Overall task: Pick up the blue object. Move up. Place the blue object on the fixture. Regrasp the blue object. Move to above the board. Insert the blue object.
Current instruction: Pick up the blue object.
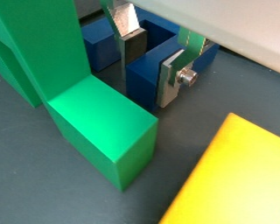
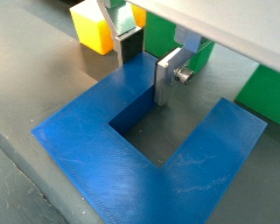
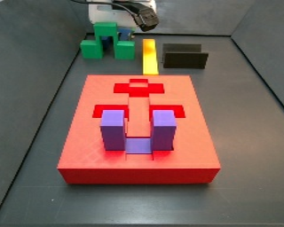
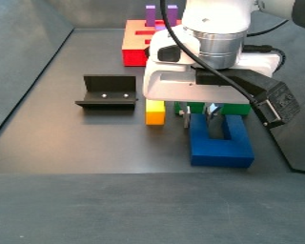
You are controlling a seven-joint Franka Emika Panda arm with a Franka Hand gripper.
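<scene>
Fingers (image 2: 146, 68) of the gripper clamped on one prong of the blue object (image 2: 166, 162), no readable writing anywhere

Silver with dark pads for the claw (image 2: 146, 63), white for the housing above. Dark blue for the blue object (image 2: 166, 153) beneath the claw. Green (image 1: 90, 114) and yellow (image 1: 236, 175) beside it. Black for the fixture (image 4: 108, 94); red for the board (image 3: 138, 133) farther off, purple block (image 3: 138, 129) seated in it.
</scene>
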